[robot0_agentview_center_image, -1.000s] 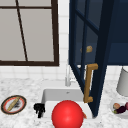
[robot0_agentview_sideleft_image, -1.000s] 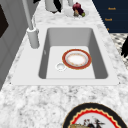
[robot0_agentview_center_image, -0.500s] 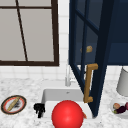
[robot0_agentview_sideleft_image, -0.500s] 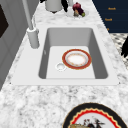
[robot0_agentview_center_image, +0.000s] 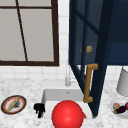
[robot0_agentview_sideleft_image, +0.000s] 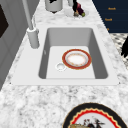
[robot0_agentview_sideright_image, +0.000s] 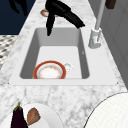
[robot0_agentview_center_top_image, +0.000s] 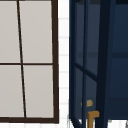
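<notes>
Black and loosely spread, the left robot hand (robot0_agentview_center_image: 39, 109) hangs at the left end of the sink (robot0_agentview_sideleft_image: 100, 55). Its fingers are straight, point down toward the basin, and hold nothing. In the right side view this robot hand (robot0_agentview_sideright_image: 60, 12) floats above the far end of the basin, apart from the faucet (robot0_agentview_sideright_image: 95, 40) at the back rim.

The nearest thing in the basin is the red-rimmed plate (robot0_agentview_sideleft_image: 76, 58). It lies flat on the sink floor, about midway along it and toward the front wall, just beside the drain (robot0_agentview_sideleft_image: 60, 66). From the robot hand, the plate (robot0_agentview_sideright_image: 50, 71) lies lower and off to the right, well apart. Being round and flat, it has no long axis to line up with.

On the tabletop (robot0_agentview_center_image: 27, 87), left of the robot hand, sits a patterned dish (robot0_agentview_center_image: 13, 104).
</notes>
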